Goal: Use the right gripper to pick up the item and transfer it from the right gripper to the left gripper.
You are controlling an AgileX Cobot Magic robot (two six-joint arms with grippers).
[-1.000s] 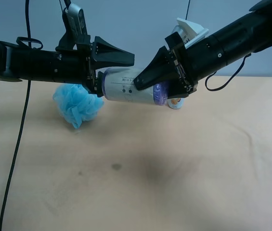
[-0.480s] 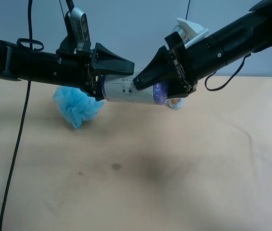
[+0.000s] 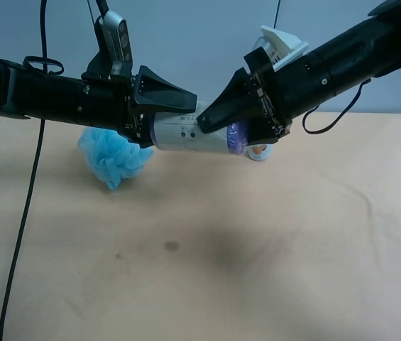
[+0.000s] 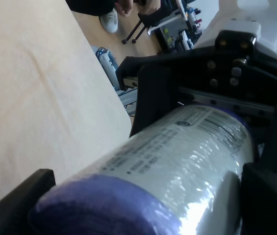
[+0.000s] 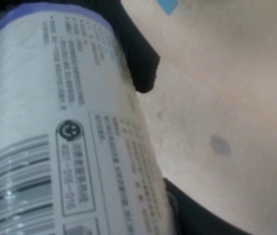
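Note:
The item (image 3: 186, 133), a cream-white canister with a purple-blue foil end, hangs on its side above the table between both arms. The right gripper (image 3: 211, 131), on the arm with the white block at the exterior high view's right, is shut on the foil end. The left gripper (image 3: 168, 128), on the arm carrying the grey camera, has its jaws pressed on the item's other end. In the left wrist view the item (image 4: 177, 161) fills the gap between the left fingers (image 4: 15, 205), with the right gripper's black body (image 4: 216, 73) behind. The item's printed label (image 5: 55, 122) fills the left half of the right wrist view.
A fluffy light-blue pouf (image 3: 111, 156) lies on the tan table (image 3: 257, 249) under the left arm. A small bottle (image 3: 258, 151) stands behind the right gripper. A black cable (image 3: 23, 227) hangs at the left. A dark spot (image 3: 172, 246) marks the table's middle.
The left gripper's upper finger came down a little onto the item, and its jaws narrowed onto it. The right arm and the item stayed put.

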